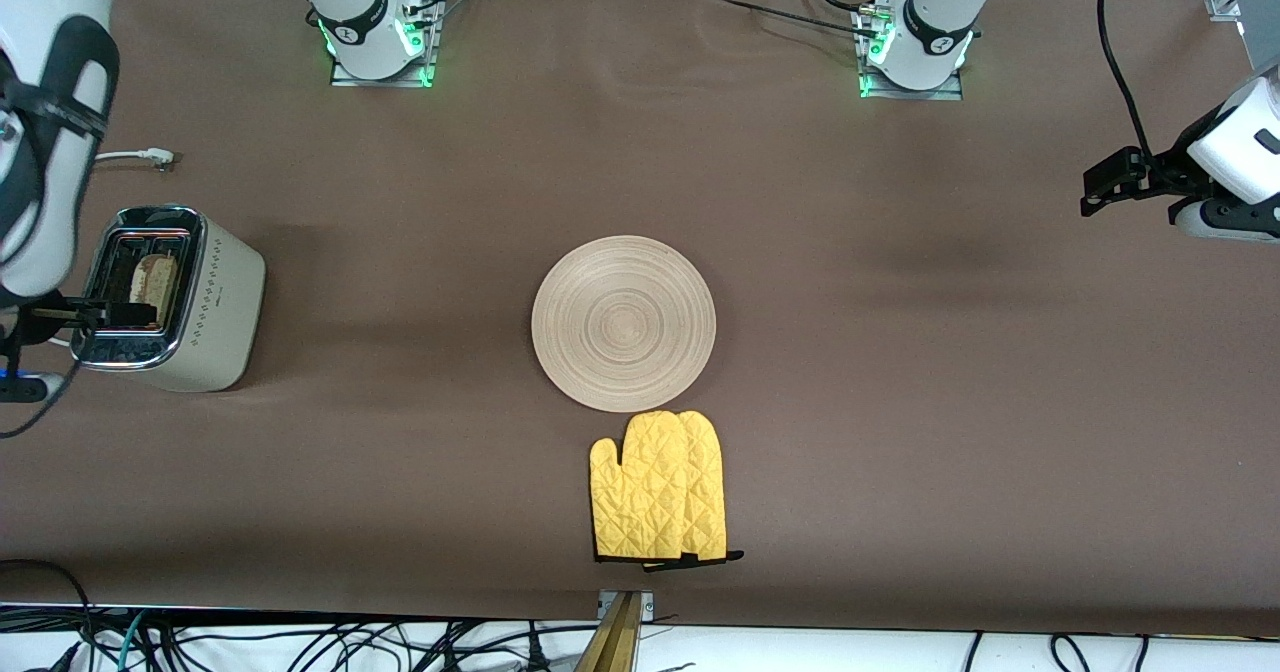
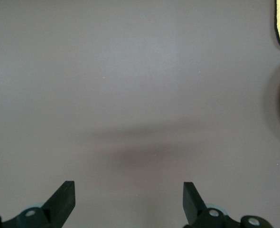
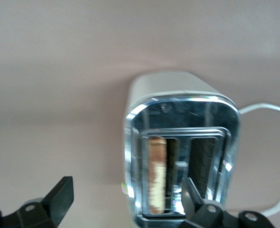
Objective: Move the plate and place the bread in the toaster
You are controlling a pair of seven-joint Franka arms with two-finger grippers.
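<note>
The bread [image 3: 156, 173] stands in one slot of the toaster [image 1: 205, 302], so the task looks nearly done. The right gripper [image 3: 123, 202] hangs spread over it and needs only to lift clear; the left gripper [image 2: 128, 202], also spread, waits over bare table, with the plate [image 1: 624, 323] at mid-table

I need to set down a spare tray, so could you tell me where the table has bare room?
Bare cloth lies between the toaster and the plate, and from the plate toward the left arm's end, under the open left gripper. Crowded: plate touching the oven mitt.
</note>
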